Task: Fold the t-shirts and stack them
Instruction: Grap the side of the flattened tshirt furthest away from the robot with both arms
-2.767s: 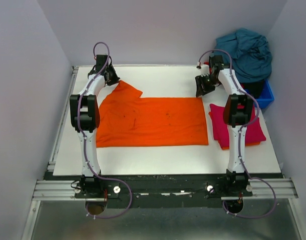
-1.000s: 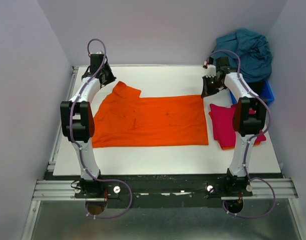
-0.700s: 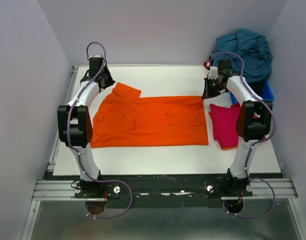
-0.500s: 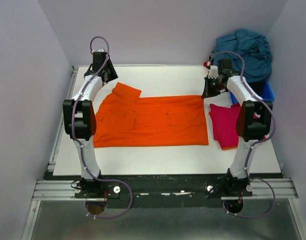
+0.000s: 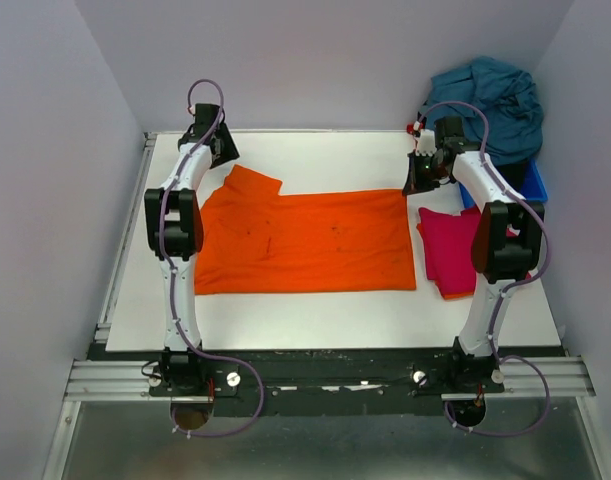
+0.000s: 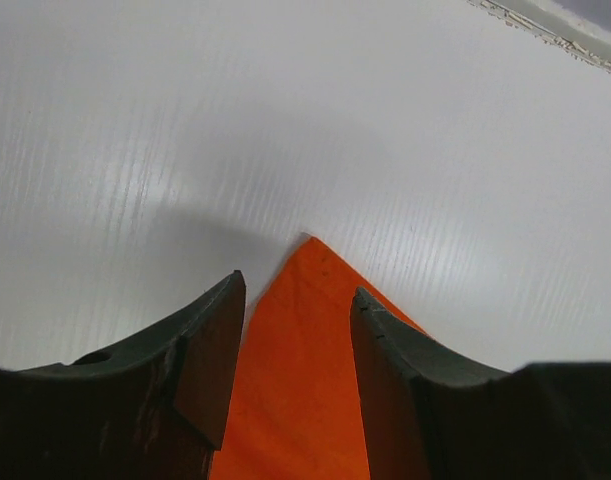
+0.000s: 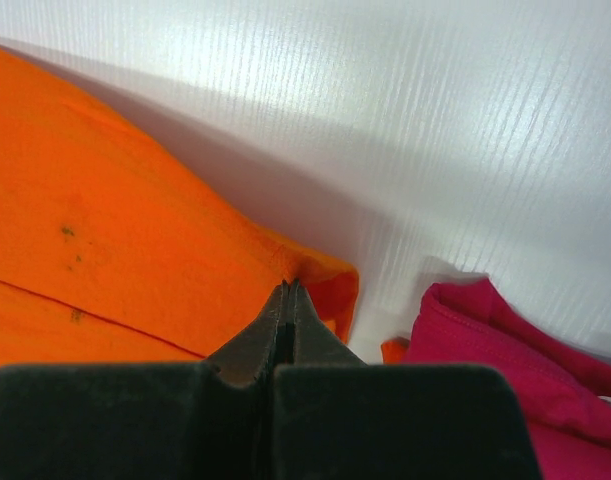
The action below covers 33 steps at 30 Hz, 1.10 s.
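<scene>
Black fingers [image 6: 210,350] of the left gripper [image 6: 296,288] stand apart over the far left sleeve tip of the orange t-shirt [image 5: 305,240]. That pointed tip lies flat on the white table [image 5: 325,155] in the gap between them, and neither finger visibly touches it. The wrist view cuts off the rest of the sleeve behind the fingers.

The orange t-shirt is spread flat across the middle of the table. From above, the left arm [image 5: 175,225] covers part of its left edge.

At the orange t-shirt's far right corner, the right gripper [image 7: 288,290] has its fingers pressed together on the hem. The cloth rises to the tips and throws a shadow on the table. From above, the gripper's body hides this pinch.

Just right of the orange t-shirt lies a folded magenta t-shirt [image 5: 443,250]. The right arm [image 5: 500,240] crosses it and hides much of its right side. A sliver of orange-red cloth [image 7: 390,348] peeks from under it; what it belongs to cannot be told.

Beyond the orange t-shirt's far right corner, crumpled teal-blue cloth [image 5: 490,100] is heaped over a blue bin [image 5: 530,190]. Only parts of the bin show, and the number of garments in the heap is unclear.
</scene>
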### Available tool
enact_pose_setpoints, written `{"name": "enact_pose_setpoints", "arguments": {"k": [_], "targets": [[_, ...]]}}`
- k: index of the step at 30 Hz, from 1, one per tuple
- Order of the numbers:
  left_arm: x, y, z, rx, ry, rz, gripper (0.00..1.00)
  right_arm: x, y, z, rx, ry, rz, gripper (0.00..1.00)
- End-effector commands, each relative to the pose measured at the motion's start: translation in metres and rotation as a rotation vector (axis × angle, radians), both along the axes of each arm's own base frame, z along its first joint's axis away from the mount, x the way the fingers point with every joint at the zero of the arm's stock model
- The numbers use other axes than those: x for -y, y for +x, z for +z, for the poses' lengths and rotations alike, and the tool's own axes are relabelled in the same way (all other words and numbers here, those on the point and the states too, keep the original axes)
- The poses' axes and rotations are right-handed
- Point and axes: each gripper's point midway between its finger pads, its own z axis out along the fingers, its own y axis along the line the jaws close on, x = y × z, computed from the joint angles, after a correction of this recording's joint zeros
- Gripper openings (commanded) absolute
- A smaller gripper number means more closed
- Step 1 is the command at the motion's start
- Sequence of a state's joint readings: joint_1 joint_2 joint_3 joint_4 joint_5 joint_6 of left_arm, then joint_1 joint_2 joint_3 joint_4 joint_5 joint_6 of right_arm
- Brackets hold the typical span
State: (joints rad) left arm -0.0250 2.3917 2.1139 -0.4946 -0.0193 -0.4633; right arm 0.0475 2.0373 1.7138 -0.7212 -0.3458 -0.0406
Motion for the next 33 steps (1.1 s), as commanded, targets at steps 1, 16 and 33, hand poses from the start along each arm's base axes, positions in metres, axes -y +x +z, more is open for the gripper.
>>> {"name": "enact_pose_setpoints", "arguments": {"k": [1, 16, 33], "targets": [[-0.009, 0.000, -0.022, -0.067, -0.009, 0.021, 0.58, -0.001, 0.009, 0.013, 0.052, -0.007, -0.002, 0.01], [0.017, -0.005, -0.063, -0.163, -0.137, -0.045, 0.54, -0.003, 0.007, 0.007, 0.033, -0.001, 0.014, 0.01], [0.040, -0.002, -0.068, -0.160, -0.210, -0.101, 0.15, -0.002, 0.006, 0.009, 0.034, -0.004, 0.010, 0.01]]}}
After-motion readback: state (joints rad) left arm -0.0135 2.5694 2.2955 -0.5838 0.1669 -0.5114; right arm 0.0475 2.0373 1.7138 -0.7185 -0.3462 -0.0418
